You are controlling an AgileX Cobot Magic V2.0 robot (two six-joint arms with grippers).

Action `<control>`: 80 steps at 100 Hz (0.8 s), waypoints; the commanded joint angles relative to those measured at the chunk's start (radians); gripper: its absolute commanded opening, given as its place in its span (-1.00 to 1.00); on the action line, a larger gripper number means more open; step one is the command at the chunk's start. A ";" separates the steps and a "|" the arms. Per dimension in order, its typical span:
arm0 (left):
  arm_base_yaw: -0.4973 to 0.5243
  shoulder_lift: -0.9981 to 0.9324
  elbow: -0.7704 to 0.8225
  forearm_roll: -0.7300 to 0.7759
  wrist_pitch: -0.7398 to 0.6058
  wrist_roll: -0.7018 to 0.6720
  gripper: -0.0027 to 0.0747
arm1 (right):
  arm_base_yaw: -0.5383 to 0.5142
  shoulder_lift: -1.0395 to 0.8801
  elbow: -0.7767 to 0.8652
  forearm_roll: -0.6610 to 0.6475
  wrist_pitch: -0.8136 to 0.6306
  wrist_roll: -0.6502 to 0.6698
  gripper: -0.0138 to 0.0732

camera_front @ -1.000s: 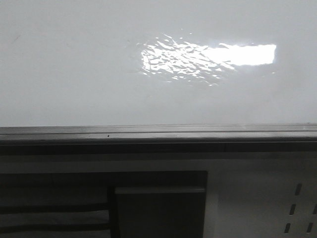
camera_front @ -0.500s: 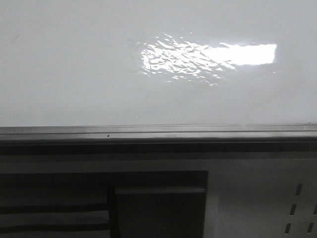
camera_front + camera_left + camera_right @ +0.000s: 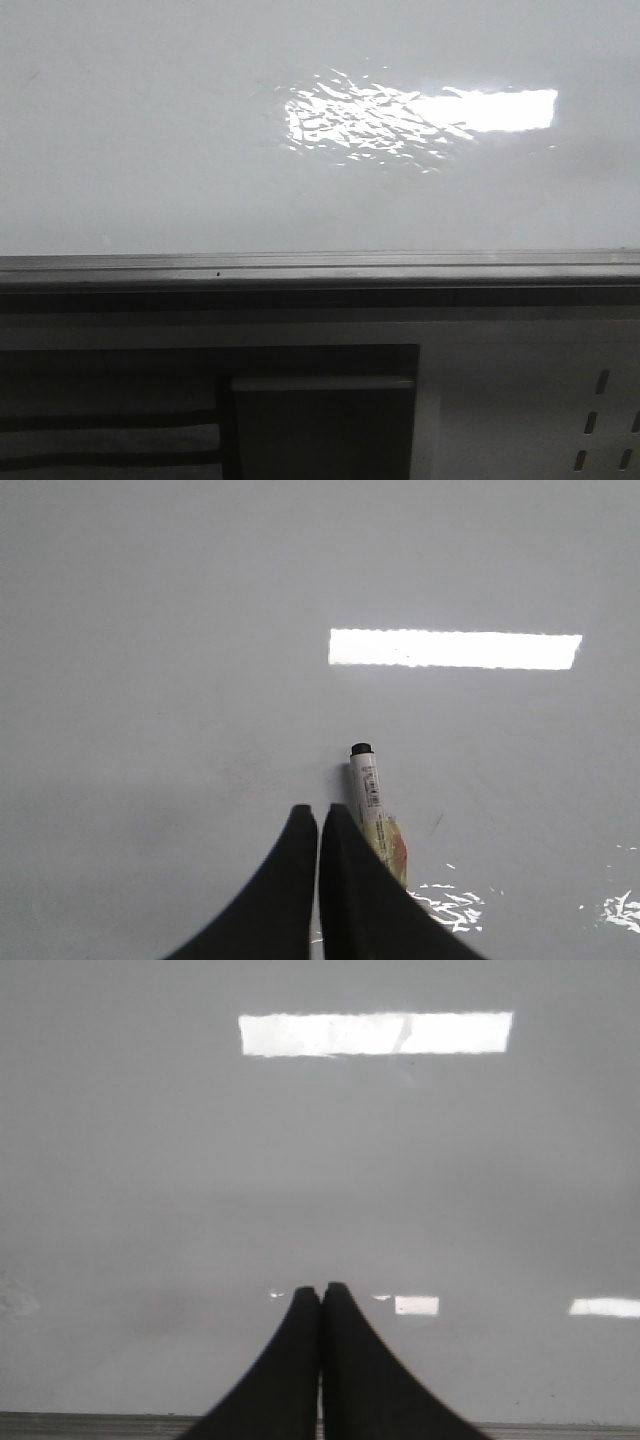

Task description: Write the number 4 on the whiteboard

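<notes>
The whiteboard [image 3: 150, 150] fills the upper half of the front view, glossy with a rippled light patch, and no gripper shows there. In the left wrist view my left gripper [image 3: 318, 811] hangs over the whiteboard [image 3: 150, 640], its black fingers shut together with nothing between them. A white marker [image 3: 371, 792] with a black tip lies on the board beside one finger, its rear end hidden behind that finger. My right gripper [image 3: 321, 1289] is shut and empty over bare whiteboard [image 3: 150, 1160]. The number 4 shows in no view.
A grey metal edge rail [image 3: 320, 268] runs along the board's near side and also shows behind the right fingers as a rail [image 3: 90, 1426]. Below it stand a white panel with slot holes [image 3: 600, 420] and a dark recess [image 3: 320, 420]. A short faint dark mark [image 3: 437, 825] lies near the marker.
</notes>
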 commanded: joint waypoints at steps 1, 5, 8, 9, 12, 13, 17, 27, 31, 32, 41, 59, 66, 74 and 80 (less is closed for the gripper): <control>-0.004 0.026 -0.035 -0.003 -0.065 -0.001 -0.98 | -0.006 0.029 -0.037 -0.017 -0.094 -0.015 -0.85; -0.004 0.027 -0.035 -0.003 -0.065 -0.001 -0.98 | -0.006 0.029 -0.037 -0.017 -0.094 -0.015 -0.85; -0.004 0.029 -0.035 -0.003 -0.065 -0.001 -0.98 | -0.006 0.029 -0.037 -0.017 -0.094 -0.015 -0.85; -0.004 0.029 -0.035 -0.003 -0.065 -0.001 -0.98 | -0.006 0.029 -0.037 -0.017 -0.094 -0.015 -0.85; -0.004 0.029 -0.035 -0.003 -0.065 -0.001 -0.98 | -0.006 0.029 -0.037 -0.017 -0.094 -0.015 -0.85; -0.004 0.029 -0.035 -0.003 -0.065 -0.001 -0.98 | -0.006 0.029 -0.037 -0.017 -0.094 -0.015 -0.85; -0.004 0.029 -0.035 -0.003 -0.063 -0.001 -0.98 | -0.006 0.029 -0.037 -0.017 -0.094 -0.015 -0.85; -0.004 0.029 -0.032 -0.004 -0.063 -0.001 -0.98 | -0.006 0.029 -0.037 -0.017 -0.094 -0.015 -0.85; -0.004 0.029 -0.032 -0.009 -0.063 -0.001 -0.98 | -0.006 0.029 -0.037 -0.014 -0.094 -0.015 -0.85; -0.004 0.029 -0.032 -0.010 -0.063 -0.001 -0.98 | -0.006 0.029 -0.037 -0.014 -0.094 -0.015 -0.85; -0.002 0.029 -0.032 -0.009 -0.066 -0.001 -0.98 | -0.006 0.029 -0.037 -0.014 -0.089 -0.015 -0.83; -0.002 0.029 -0.032 0.074 -0.064 -0.001 -0.46 | -0.006 0.029 -0.037 -0.014 -0.089 -0.013 -0.21; -0.002 0.032 -0.032 0.078 -0.064 -0.001 -0.05 | -0.006 0.029 -0.037 -0.014 -0.093 -0.013 0.13; -0.002 0.032 -0.032 0.071 -0.064 -0.001 0.21 | -0.006 0.029 -0.037 -0.014 -0.097 -0.013 0.35; -0.002 0.032 -0.032 0.071 -0.064 -0.001 0.23 | -0.006 0.029 -0.037 -0.014 -0.097 -0.013 0.40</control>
